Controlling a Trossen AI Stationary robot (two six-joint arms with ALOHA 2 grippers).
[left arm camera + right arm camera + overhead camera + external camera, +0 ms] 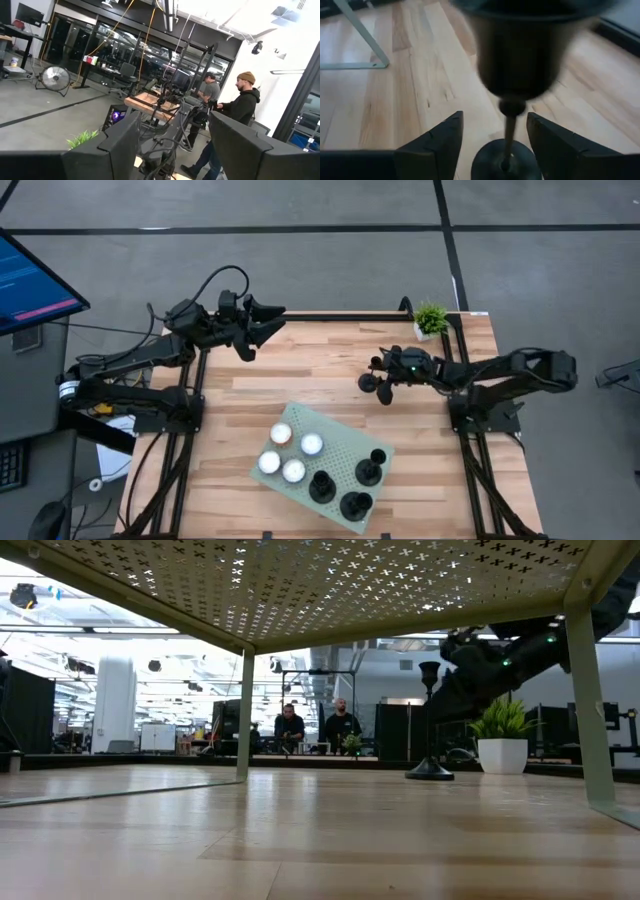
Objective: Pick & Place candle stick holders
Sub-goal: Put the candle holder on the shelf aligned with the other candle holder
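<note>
One black candle stick holder (pixel 386 392) stands upright on its round base on the wooden table (pixel 300 370), right of centre; it also shows in the low view (pixel 430 720). My right gripper (pixel 495 115) is open and low. Its fingers stand on either side of the thin stem (pixel 509 131) without touching it, above the base (pixel 506 162). Three more black holders (pixel 356 505) stand on the green perforated stand (pixel 335 430) near the front. My left gripper (pixel 264 320) is open and empty, raised over the far left of the table.
Several white tealights (pixel 293 471) sit on the stand's left part. The stand rests on thin legs (pixel 245 710) above the table. A small potted plant (pixel 431 318) stands at the far right corner. People stand in the room behind the table (pixel 340 725).
</note>
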